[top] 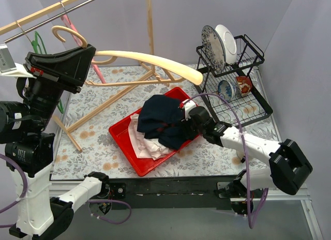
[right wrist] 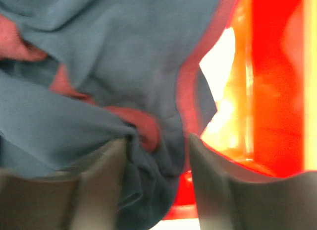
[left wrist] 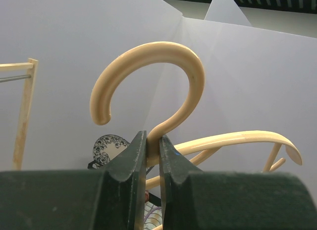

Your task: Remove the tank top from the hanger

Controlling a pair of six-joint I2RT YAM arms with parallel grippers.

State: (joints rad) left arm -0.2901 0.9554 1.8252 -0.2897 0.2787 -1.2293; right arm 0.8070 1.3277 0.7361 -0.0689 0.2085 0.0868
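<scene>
The bare cream wooden hanger [top: 150, 60] is held in the air above the table's left half. My left gripper [top: 92, 49] is shut on the neck just under its hook; the left wrist view shows the hanger [left wrist: 163, 49] pinched between the black jaws of the left gripper [left wrist: 152, 136]. The navy tank top [top: 163, 118] with red trim is off the hanger and lies bunched in the red bin [top: 121, 134]. My right gripper [top: 187, 113] is at its right edge. Seen from the right wrist, the tank top [right wrist: 114, 56] sags loosely between the parted jaws of the right gripper [right wrist: 156, 141].
Light-coloured clothes [top: 142, 141] lie under the tank top in the bin. A black dish rack [top: 243, 103] with plates [top: 217, 43] and bowls stands at the back right. A wooden clothes rack [top: 119, 95] with a pink and a green hanger fills the back left.
</scene>
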